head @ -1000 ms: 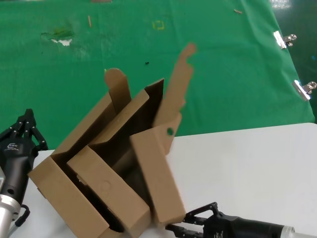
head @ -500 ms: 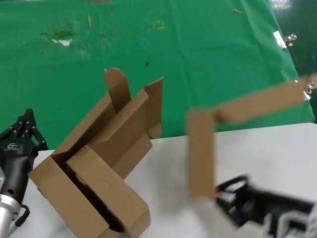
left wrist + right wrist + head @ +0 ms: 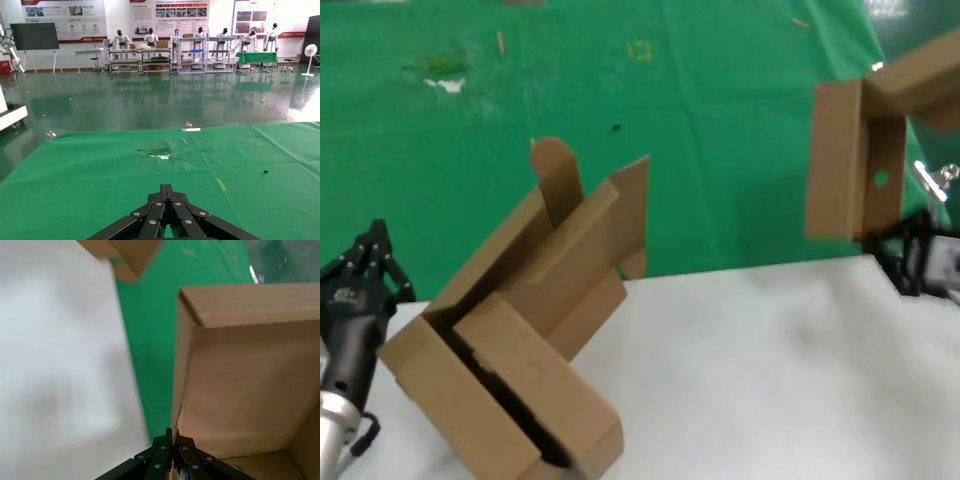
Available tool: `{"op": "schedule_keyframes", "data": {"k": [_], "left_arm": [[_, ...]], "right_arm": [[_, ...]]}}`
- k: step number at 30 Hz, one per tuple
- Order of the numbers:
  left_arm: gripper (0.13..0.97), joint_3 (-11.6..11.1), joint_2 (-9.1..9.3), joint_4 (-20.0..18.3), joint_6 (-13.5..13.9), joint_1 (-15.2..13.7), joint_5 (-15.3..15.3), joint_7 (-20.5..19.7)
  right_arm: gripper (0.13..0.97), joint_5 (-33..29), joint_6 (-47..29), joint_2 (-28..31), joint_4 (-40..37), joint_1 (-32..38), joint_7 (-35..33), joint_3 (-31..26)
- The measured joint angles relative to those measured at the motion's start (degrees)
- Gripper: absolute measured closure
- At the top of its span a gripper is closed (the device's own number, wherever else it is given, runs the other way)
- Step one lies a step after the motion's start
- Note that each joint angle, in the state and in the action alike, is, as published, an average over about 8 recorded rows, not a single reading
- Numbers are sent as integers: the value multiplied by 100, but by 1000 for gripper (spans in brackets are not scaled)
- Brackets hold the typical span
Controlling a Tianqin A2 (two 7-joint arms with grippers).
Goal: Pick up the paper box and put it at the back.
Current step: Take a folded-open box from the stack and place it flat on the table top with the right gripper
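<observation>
Spanning the far side is the green back (image 3: 650, 110). The paper box (image 3: 855, 160) is hanging above its right edge, light but floppy, so a wall-edge hold suits it. The right gripper (image 3: 172, 437) is pinching its wall; the left gripper (image 3: 365, 265), closed, is idling beside the tabletop (image 3: 770, 370).

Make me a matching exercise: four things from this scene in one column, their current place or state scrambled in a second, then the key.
Things:
1. shallow brown cardboard paper box
2. large long brown carton with a rounded tab flap
3. left pincer
4. green cloth back surface

Places or states:
A. shut, idle at the table's left edge beside the carton
B. lifted in the air, clamped by the right pincer
C. spread behind the white tabletop, scuffed
D. standing open on the tabletop, flaps up

Pairs: 1-B, 2-D, 3-A, 4-C
</observation>
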Motion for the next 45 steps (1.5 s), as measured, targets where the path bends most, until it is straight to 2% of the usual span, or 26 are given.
{"op": "schedule_keyframes", "data": {"k": [8,15,24,35,45], "left_arm": [[957,0,0,0,0,0,1,0],[957,0,0,0,0,0,1,1],[957,0,0,0,0,0,1,1],[957,0,0,0,0,0,1,1],[957,0,0,0,0,0,1,1]], "right_arm": [[956,-2078,-994,-1032,-1702,2119,415,-531],[956,-3029,-1634,-1678,-3084,3498,664,-1376],[957,-3354,-2129,-2277,-4016,4417,1234,-2231],[958,-3430,-2353,-2647,-4147,4564,2187,-2751],[958,-3403,-1956,-3028,-4801,4782,2465,-3051]]}}
